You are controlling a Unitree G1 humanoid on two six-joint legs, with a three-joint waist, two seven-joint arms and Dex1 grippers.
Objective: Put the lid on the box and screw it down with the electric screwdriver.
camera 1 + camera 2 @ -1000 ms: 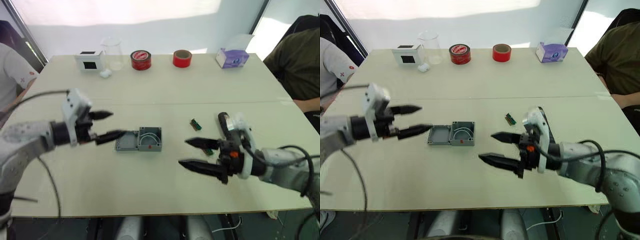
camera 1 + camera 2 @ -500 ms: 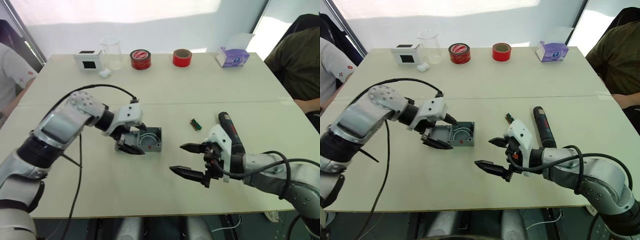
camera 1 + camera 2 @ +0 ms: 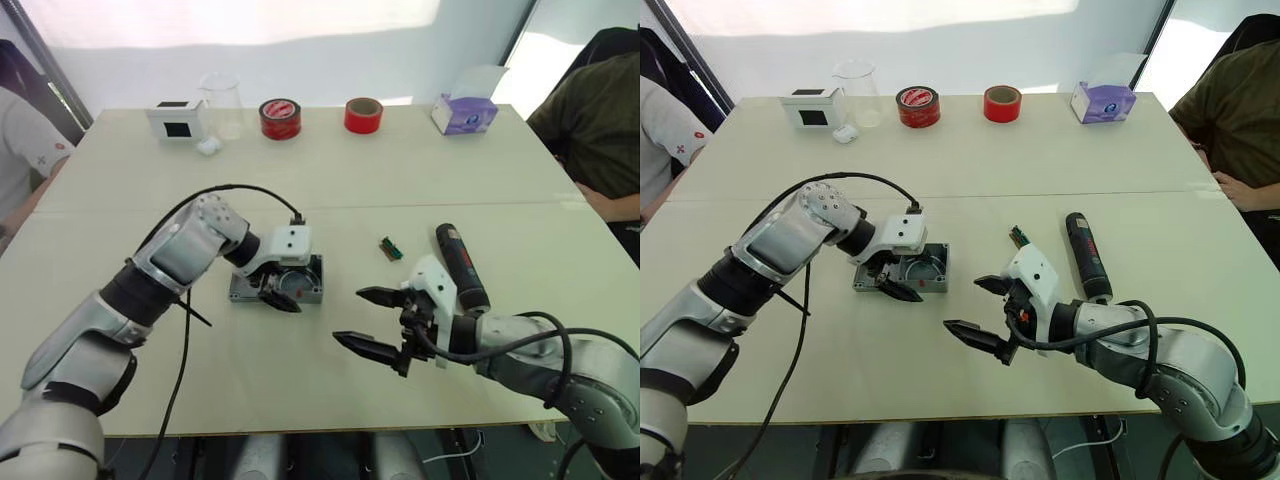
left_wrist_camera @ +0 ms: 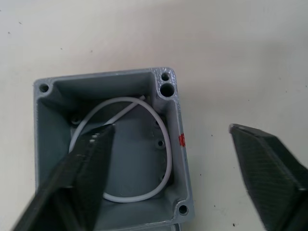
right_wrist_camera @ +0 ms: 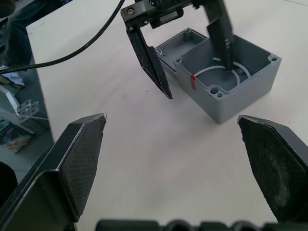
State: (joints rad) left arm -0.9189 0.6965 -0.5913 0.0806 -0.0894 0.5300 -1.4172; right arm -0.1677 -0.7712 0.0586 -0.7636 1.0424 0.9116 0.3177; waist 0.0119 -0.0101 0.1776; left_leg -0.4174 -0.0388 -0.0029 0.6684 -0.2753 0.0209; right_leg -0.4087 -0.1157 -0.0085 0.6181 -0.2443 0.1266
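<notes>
What moved: the left pincer (image 3: 281,293) has slid over from the lid (image 3: 240,290) to the box (image 3: 312,283). The right pincer (image 3: 378,322) has come a bit closer to the box.
Left arm: it is bent at the elbow and reaches in from the left, with the pincer pointing down at the box.
Left pincer: spread wide, holding nothing. One finger (image 4: 86,159) dips inside the box near the white wire (image 4: 166,144). The other finger (image 4: 267,163) hangs outside the wall with the red mark.
Right arm: it lies low over the table (image 3: 300,170) and points left toward the box.
Right pincer: spread wide, holding nothing, just to the right of the box and not touching it.
Box: near the middle of the table, open side up.
Lid: flat on the table, touching the left side of the box.
Screwdriver (image 3: 459,280): it lies on the table beside the right arm. Its long side runs away from the robot, a bit tilted. I cannot tell which end has the tip.
</notes>
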